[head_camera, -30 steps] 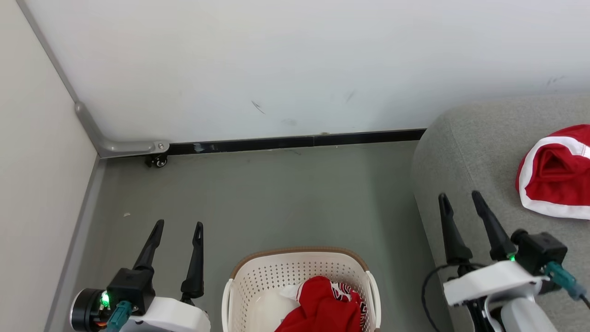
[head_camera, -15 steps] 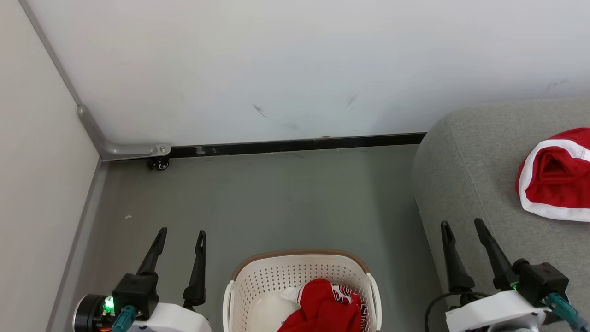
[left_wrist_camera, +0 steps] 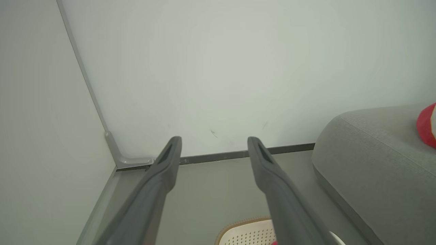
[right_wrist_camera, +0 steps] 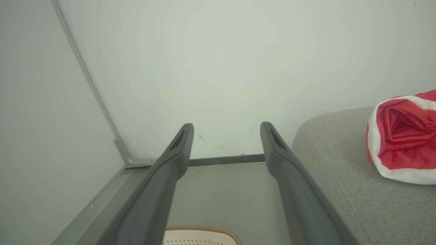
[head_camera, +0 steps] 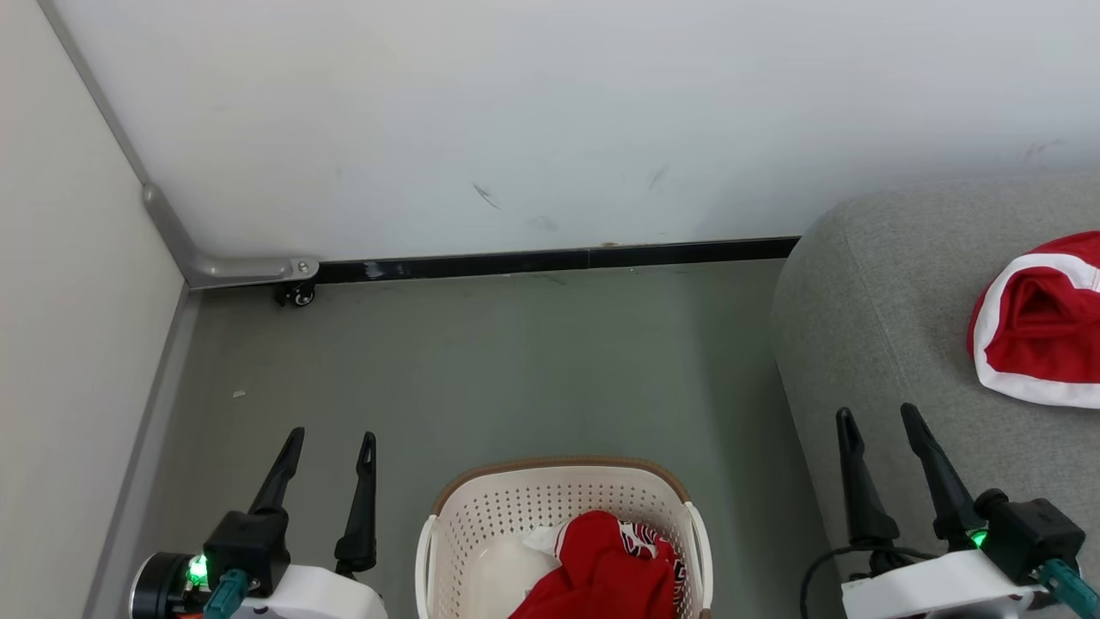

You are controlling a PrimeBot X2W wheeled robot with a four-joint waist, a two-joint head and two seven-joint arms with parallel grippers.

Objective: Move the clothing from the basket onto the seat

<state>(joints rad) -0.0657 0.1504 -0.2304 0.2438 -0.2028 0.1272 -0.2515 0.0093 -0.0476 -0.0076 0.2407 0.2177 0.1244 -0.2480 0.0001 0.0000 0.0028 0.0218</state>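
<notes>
grey floor (head_camera: 516, 361) runs back to a white wall. my left fingers (head_camera: 363, 494) hang released, holding nothing, just left of the basket (head_camera: 559, 465), where red clothing (head_camera: 601, 567) lies heaped. my right fingers (head_camera: 857, 473) are released too, above the edge of the seat (head_camera: 868, 301), where another red garment (head_camera: 1044, 331) lies.

white wall (head_camera: 550, 129), black skirting strip (head_camera: 550, 258), grey-green floor (head_camera: 516, 361), small caster (head_camera: 296, 297) in corner

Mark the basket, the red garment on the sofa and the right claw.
basket (head_camera: 559, 465), head view, brown rim at its far side.
red garment (head_camera: 1044, 331), head view, its red middle folds.
right claw (head_camera: 877, 413), head view, midway between its fingertips.
</notes>
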